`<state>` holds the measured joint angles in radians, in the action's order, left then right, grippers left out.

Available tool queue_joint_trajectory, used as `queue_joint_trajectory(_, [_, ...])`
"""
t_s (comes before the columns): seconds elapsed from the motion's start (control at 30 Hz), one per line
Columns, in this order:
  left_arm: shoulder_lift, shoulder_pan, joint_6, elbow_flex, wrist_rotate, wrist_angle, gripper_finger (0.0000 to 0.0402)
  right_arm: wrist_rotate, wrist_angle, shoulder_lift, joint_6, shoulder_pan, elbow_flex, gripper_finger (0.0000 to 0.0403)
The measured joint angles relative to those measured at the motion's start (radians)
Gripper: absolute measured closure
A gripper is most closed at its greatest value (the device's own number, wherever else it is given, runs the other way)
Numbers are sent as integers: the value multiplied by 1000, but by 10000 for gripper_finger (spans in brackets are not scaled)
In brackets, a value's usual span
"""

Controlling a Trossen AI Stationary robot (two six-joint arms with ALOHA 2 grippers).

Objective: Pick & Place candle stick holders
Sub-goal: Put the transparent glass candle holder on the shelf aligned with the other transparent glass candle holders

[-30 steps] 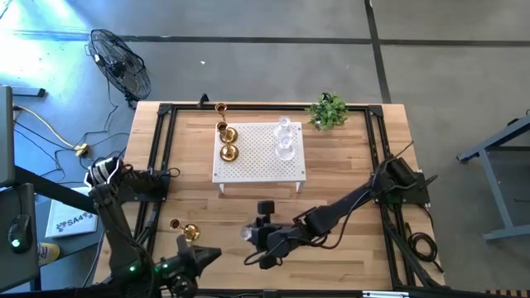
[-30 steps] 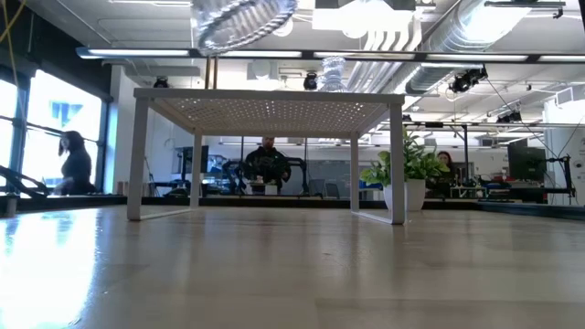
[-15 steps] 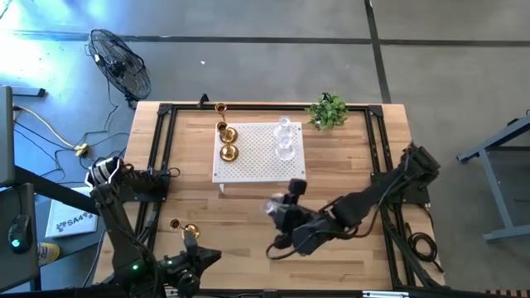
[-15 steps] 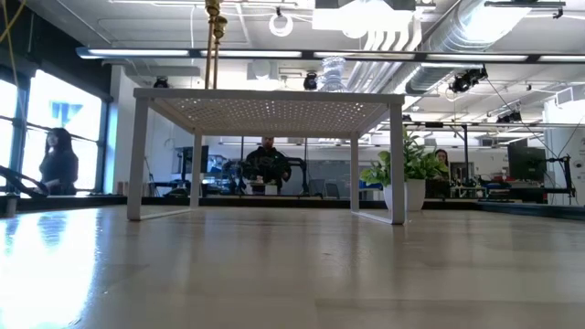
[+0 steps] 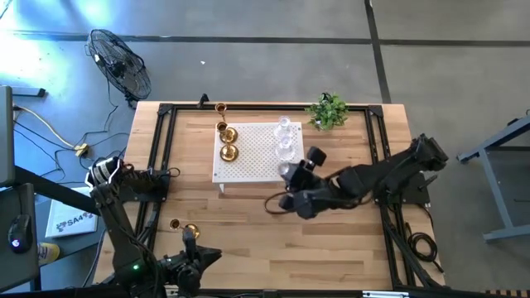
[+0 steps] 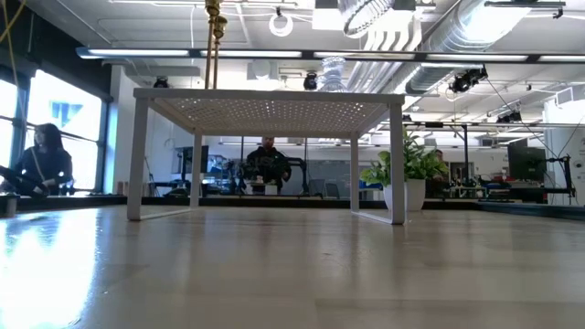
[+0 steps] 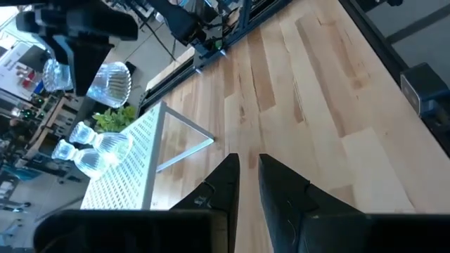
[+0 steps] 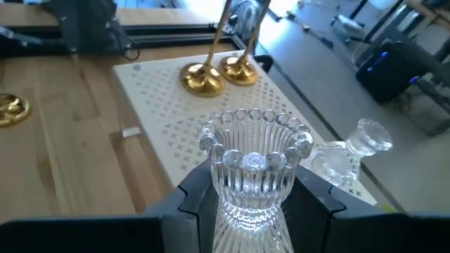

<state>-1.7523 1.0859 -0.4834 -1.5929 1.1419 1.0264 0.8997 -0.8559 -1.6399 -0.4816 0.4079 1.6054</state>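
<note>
Right gripper [image 8: 252,200], clamped on a clear ribbed glass candle stick holder [image 8: 251,172] carried above the white perforated stand's [image 5: 252,157] near right corner, is mid-transport; next, I judge, comes lowering it upright beside the two glass holders [image 5: 285,141] there.

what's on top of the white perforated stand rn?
On the white stand: two brass holders, two glass holders. The right gripper holds another glass holder over its edge, hiding that corner.
</note>
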Motion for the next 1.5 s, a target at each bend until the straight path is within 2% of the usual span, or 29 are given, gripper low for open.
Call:
queue_joint_trajectory(0.2, [0,0,-1,0,-18,1,351,-139,15,-10,60,-82,0,287])
queue_joint_trajectory(0.4, [-1,0,-21,1,-68,1,351,-226,17,-9,85,-100,0,287])
queue_joint_trajectory(0.6, [-1,1,-37,1,-74,1,351,-191,14,-1,144,-111,0,287])
queue_joint_trajectory(0.77, [-1,1,-46,1,-113,1,351,-253,16,74,119,-144,0,287])
queue_joint_trajectory(0.9, [-1,1,-44,1,-118,2,351,-254,9,136,121,-120,0,287])
queue_joint_trajectory(0.97, [-1,1,-41,1,-114,5,351,-236,-8,174,117,-98,0,287])
queue_joint_trajectory(1.07, [-1,1,-46,1,-113,19,351,-155,-82,232,68,-54,0,287])
queue_joint_trajectory(1.17, [-1,1,-53,1,-112,23,351,-42,-191,284,-41,8,0,287])
queue_joint_trajectory(1.4, [-1,1,-53,1,-111,23,351,130,-439,348,-331,182,0,287])
queue_joint_trajectory(1.5, [-1,1,-56,1,-111,23,351,194,-460,347,-437,252,-68,287])
